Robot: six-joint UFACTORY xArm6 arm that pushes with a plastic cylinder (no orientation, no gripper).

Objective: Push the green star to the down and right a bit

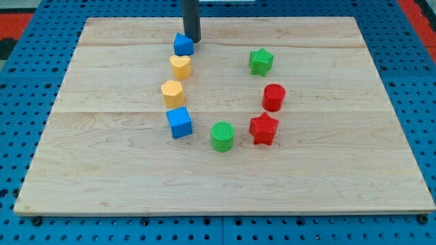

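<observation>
The green star [260, 61] sits on the wooden board at the upper right of the ring of blocks. My tip [193, 41] is at the view's top, touching or just behind the upper blue block [182, 45], well to the left of the green star. Below the star are a red cylinder [273, 97] and a red star [263, 129].
A yellow heart [180, 67], a yellow hexagon [172, 92], a blue cube [179, 122] and a green cylinder [222, 136] complete the ring. The wooden board [354, 150] lies on a blue perforated table.
</observation>
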